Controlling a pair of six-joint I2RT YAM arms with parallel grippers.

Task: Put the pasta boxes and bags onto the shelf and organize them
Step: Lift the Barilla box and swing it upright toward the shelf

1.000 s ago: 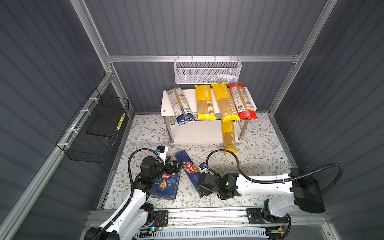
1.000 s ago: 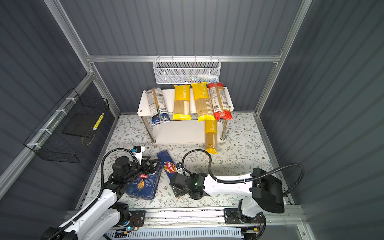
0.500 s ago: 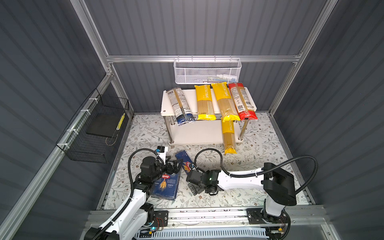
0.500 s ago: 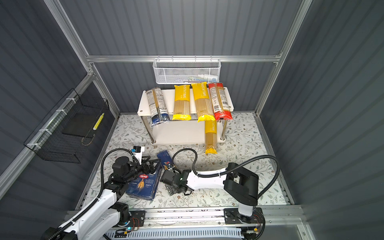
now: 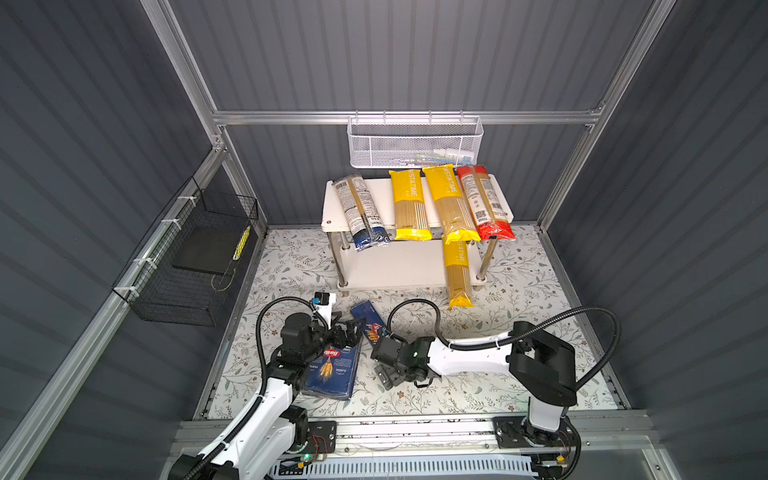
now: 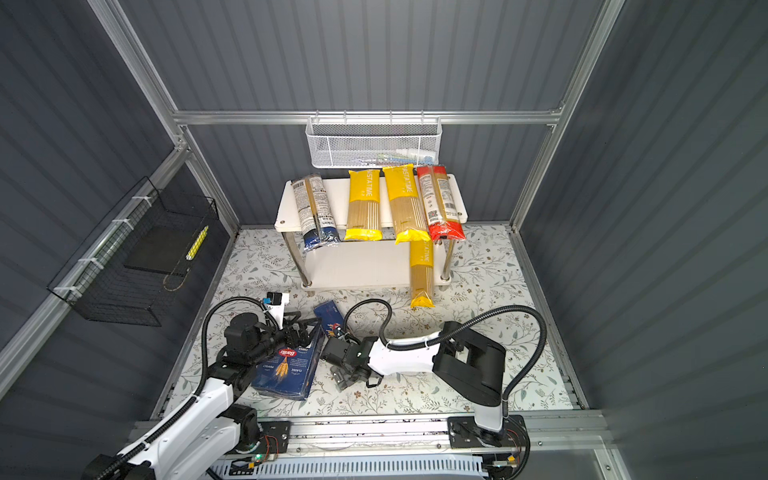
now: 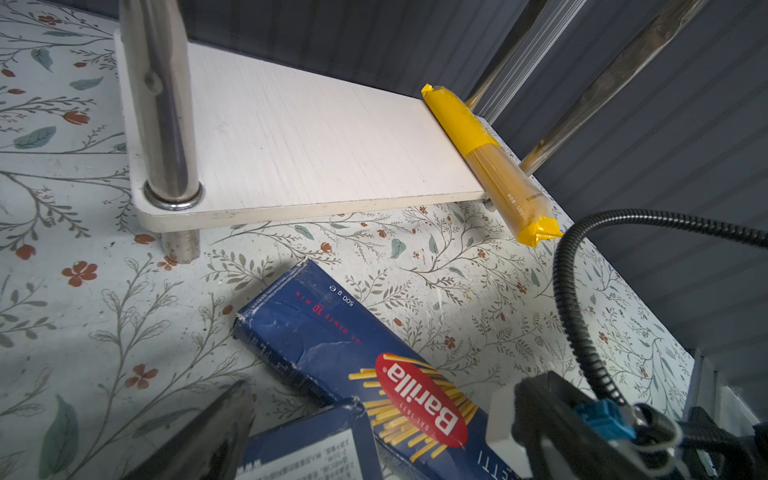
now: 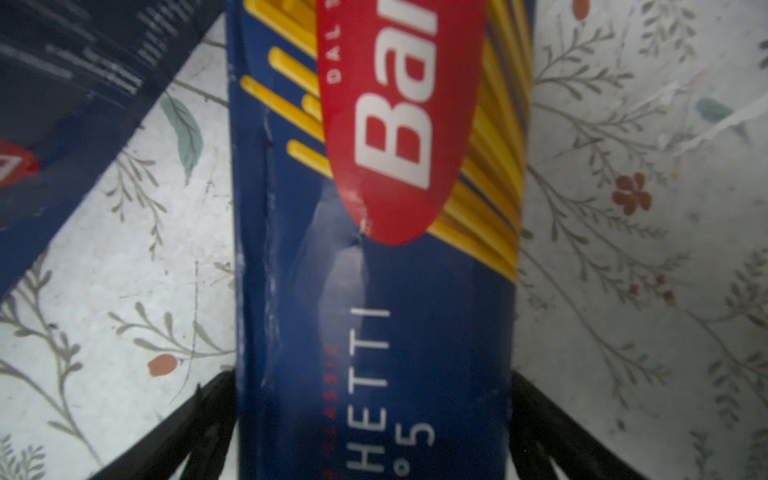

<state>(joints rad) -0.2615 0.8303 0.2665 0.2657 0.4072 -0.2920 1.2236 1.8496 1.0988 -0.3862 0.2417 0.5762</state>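
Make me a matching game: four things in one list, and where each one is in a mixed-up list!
1. red-ended bag
2. spaghetti box
3. white mesh basket
4. lowest yellow bag

A. hanging on the back rail
B. on the lower board, poking past its front edge
C. right end of the top board
D. on the mat, straddled by the open right gripper

Pairs: 1-C, 2-D, 3-A, 4-B

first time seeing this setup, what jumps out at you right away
Brightest is the row on the shelf's top board: a navy-ended bag, two yellow bags and a red-ended bag, with a third yellow bag jutting past the front edge of the lower board. In front, two dark blue Barilla boxes lie on the flowered floor: the open right gripper straddles the narrow box, the left gripper sits at the far edge of the wide box.
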